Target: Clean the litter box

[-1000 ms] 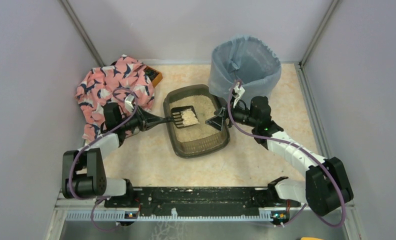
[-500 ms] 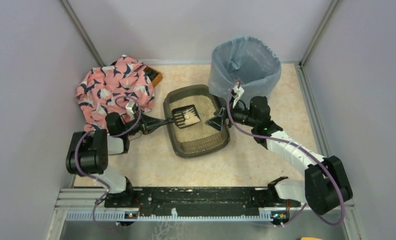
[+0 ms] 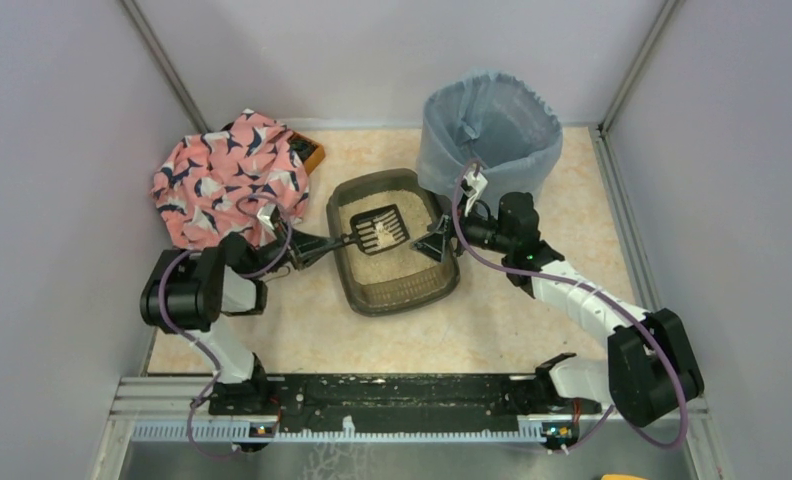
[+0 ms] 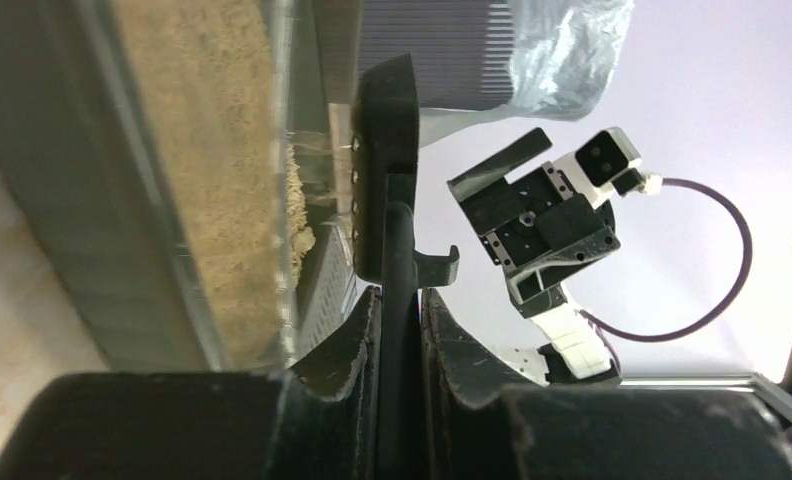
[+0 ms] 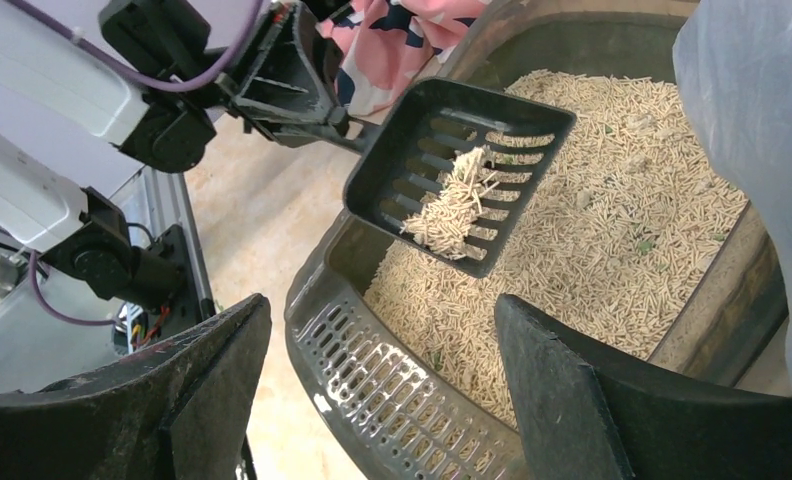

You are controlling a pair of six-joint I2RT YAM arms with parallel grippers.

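The dark grey-brown litter box (image 3: 400,293) sits mid-table with beige pellets inside; it also shows in the right wrist view (image 5: 402,385). My left gripper (image 3: 294,246) is shut on the handle of the black slotted scoop (image 3: 377,227), held above the litter with a small heap of pellets in it (image 5: 457,205). In the left wrist view my left gripper (image 4: 400,320) pinches the handle (image 4: 397,260). My right gripper (image 3: 438,243) is open at the box's right rim, its jaws wide above the slotted rim (image 5: 377,375), holding nothing.
A round bin with a blue-grey bag liner (image 3: 489,130) stands behind the box at the right. A pink patterned cloth (image 3: 227,175) lies at the back left over an orange-edged object (image 3: 312,155). Grey walls close in both sides.
My left arm has folded back and its gripper has turned, the scoop staying about where it was over the litter; fewer pellets lie in the scoop. The right arm has barely moved.
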